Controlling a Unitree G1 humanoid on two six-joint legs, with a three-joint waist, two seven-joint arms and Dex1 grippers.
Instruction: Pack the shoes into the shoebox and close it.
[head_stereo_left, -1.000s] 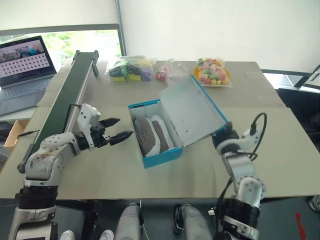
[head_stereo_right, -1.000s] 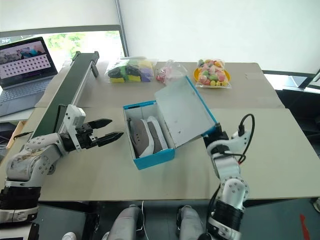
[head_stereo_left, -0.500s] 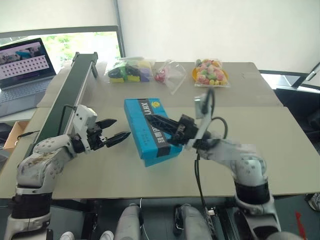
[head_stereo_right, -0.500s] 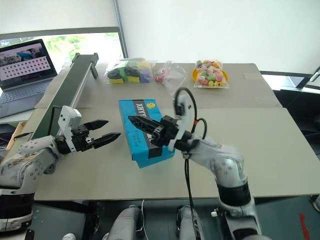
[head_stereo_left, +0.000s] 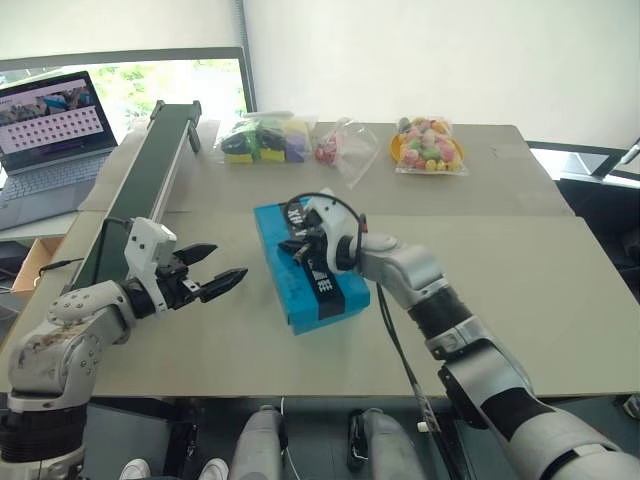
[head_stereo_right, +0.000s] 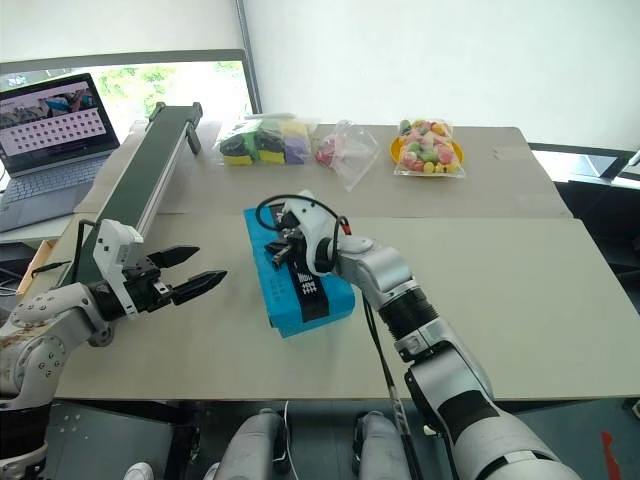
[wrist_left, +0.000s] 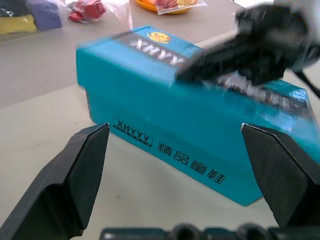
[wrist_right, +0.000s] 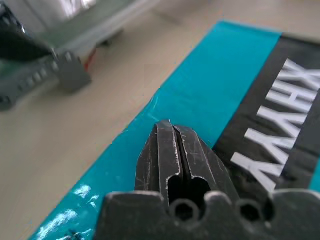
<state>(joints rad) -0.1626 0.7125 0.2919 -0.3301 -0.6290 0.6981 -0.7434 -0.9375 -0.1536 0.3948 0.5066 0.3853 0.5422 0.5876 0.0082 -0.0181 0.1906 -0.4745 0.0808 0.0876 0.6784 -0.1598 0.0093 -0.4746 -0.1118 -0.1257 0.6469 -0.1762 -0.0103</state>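
Pressing on the bright blue cardboard shoebox (head_stereo_left: 310, 268), lid down, the right gripper (head_stereo_left: 300, 243) is resting, fingers together; left gripper (head_stereo_left: 222, 272), fingers apart, is hovering beside its long side.

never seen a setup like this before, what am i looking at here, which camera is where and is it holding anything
This is a humanoid robot with two arms, each ending in a gripper of two black fingers. The two wide pictures come from a pair of cameras on its head, looking down over a beige table. The two close-ups come from cameras on its wrists.

In the middle lies a bright blue cardboard shoebox with a black lettered band, its lid down. The right gripper, fingers shut, rests over the lid and holds nothing. The left gripper hangs open beside the box, also empty.

At the far edge are clear bags of colourful items and a yellow dish of sweets. On the left run a dark green conveyor and an open laptop.
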